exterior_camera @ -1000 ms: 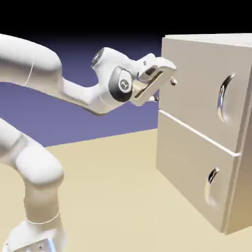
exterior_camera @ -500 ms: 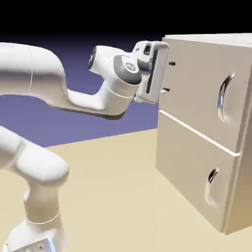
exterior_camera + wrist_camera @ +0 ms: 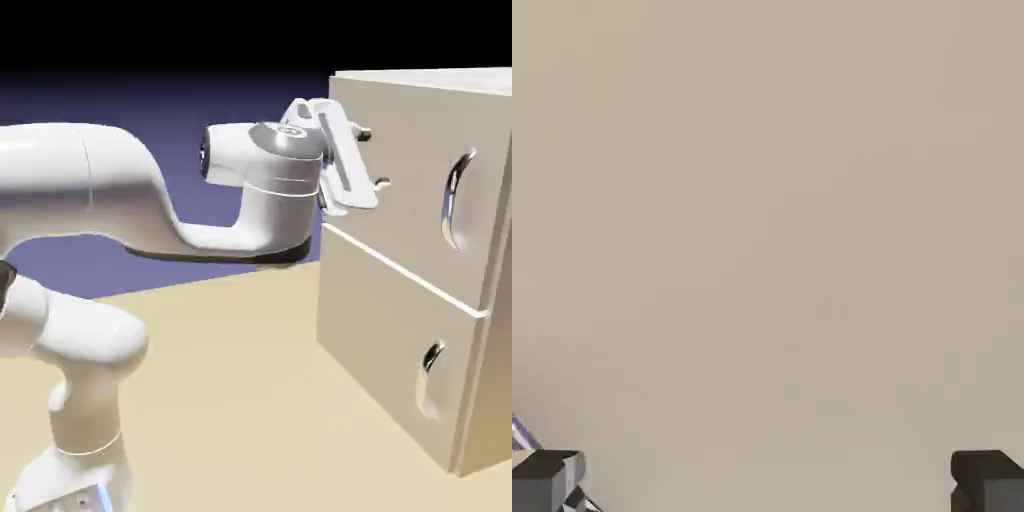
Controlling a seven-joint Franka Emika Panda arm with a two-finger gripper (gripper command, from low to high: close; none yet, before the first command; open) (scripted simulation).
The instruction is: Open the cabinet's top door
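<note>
The beige cabinet (image 3: 430, 82) stands at the right of the exterior view. Its top door (image 3: 405, 205) is shut, and a long silver handle (image 3: 456, 200) sits in an oval recess near the door's right side. My gripper (image 3: 371, 158) is open, its two fingertips (image 3: 363, 134) pointing at the door's left part, well left of the handle. Nothing is held. In the hand view, flat beige panel (image 3: 768, 220) fills the picture. The gripper (image 3: 767, 485) shows there only as two grey fingertips (image 3: 547, 482) set far apart at the bottom corners. Only a bit of silver handle is visible in that view, at the lower left by the left fingertip.
Below the top door lies a shorter lower panel (image 3: 385, 335) with a smaller silver handle (image 3: 431, 378). A thin seam (image 3: 400, 270) separates the two panels. The tan table (image 3: 230, 400) stretches in front of the cabinet. My arm's base (image 3: 70, 470) rises at the lower left.
The hand has rolled and swung right, from the cabinet's left edge to in front of the top door. The forearm has shifted right too. The jaws stayed open.
</note>
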